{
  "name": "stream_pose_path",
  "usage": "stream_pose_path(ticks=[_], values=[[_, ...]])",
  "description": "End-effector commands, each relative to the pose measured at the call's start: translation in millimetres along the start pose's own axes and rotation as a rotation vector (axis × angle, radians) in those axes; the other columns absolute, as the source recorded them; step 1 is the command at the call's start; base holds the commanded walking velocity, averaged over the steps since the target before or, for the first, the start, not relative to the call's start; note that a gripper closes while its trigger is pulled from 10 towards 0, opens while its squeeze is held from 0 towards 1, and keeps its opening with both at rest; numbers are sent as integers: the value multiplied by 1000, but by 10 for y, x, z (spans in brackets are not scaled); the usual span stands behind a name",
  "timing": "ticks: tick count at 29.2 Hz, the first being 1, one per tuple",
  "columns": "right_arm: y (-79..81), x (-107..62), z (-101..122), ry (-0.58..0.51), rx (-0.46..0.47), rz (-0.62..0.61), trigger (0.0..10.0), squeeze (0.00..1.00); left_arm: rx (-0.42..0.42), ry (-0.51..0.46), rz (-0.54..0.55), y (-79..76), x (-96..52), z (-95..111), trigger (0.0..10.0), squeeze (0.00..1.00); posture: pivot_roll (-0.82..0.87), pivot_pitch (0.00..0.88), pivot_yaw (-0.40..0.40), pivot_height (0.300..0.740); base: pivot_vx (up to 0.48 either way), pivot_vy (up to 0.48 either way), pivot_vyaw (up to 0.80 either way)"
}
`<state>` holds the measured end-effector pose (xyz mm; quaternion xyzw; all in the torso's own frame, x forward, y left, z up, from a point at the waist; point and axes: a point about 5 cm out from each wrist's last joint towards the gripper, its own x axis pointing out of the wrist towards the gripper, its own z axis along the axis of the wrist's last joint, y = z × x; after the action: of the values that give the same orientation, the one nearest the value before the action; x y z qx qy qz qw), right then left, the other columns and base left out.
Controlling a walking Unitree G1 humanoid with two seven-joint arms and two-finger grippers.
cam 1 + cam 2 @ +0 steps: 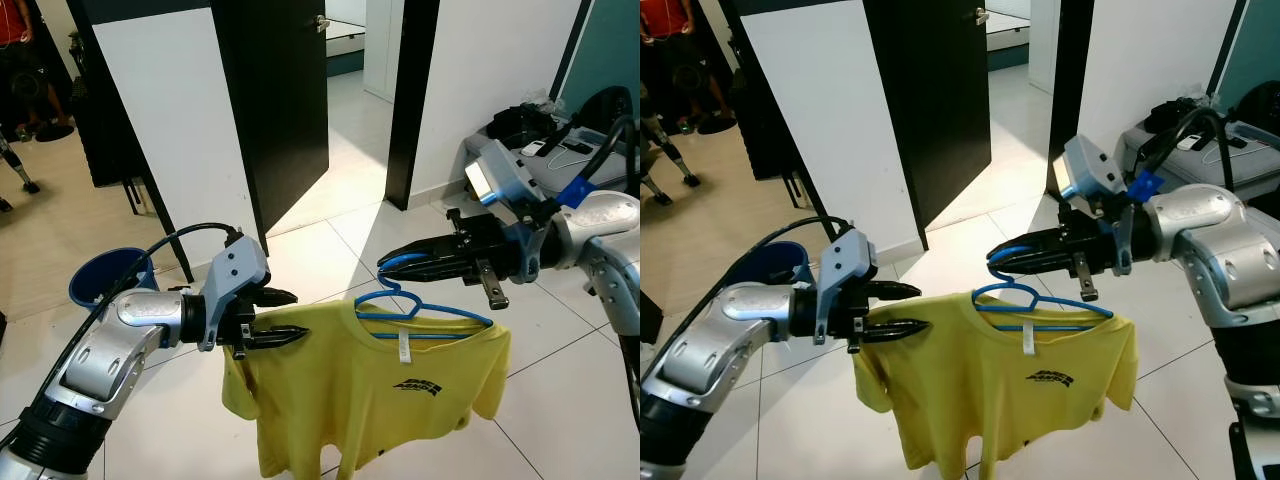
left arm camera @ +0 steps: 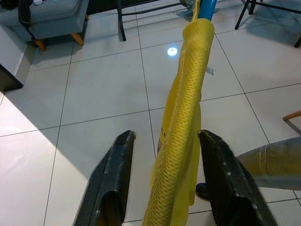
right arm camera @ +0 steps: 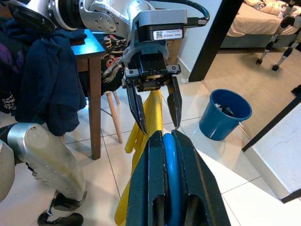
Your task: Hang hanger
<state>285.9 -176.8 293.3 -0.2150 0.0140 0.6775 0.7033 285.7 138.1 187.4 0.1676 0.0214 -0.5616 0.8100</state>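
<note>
The right gripper [image 1: 400,265] has its jaws pressed together on the hook of the blue hanger [image 1: 425,312], carrying the whole load from the top, most likely for dropping over a rail. The hanger hangs in mid-air between the two arms, above the white tiled floor [image 1: 330,240], with a yellow shirt [image 1: 380,400] draped on it. The left gripper [image 1: 285,318] sits at the shirt's shoulder with its jaws spread, one on either side of the fabric; in the left wrist view the cloth runs between them without being squeezed, so it seems to steady the swing rather than bear weight. The hanger is thin, smooth plastic or coated wire; the shirt is a soft mesh knit, limp and prone to sway. A blue bucket [image 1: 105,275] stands behind the left arm.
</note>
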Motion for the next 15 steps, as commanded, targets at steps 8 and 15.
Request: stream_pose_path(ticks=[8, 15], values=[[-12, 6, 99, -11, -56, -1, 0, 0, -9, 15, -19, -16, -27, -16, 0, 0, -92, 0, 69, 740, 0, 0, 0], [-11, 9, 92, -11, -57, -1, 0, 0, -14, 19, -32, -30, -36, -30, 0, 0, -92, 0, 70, 740, 0, 0, 0]])
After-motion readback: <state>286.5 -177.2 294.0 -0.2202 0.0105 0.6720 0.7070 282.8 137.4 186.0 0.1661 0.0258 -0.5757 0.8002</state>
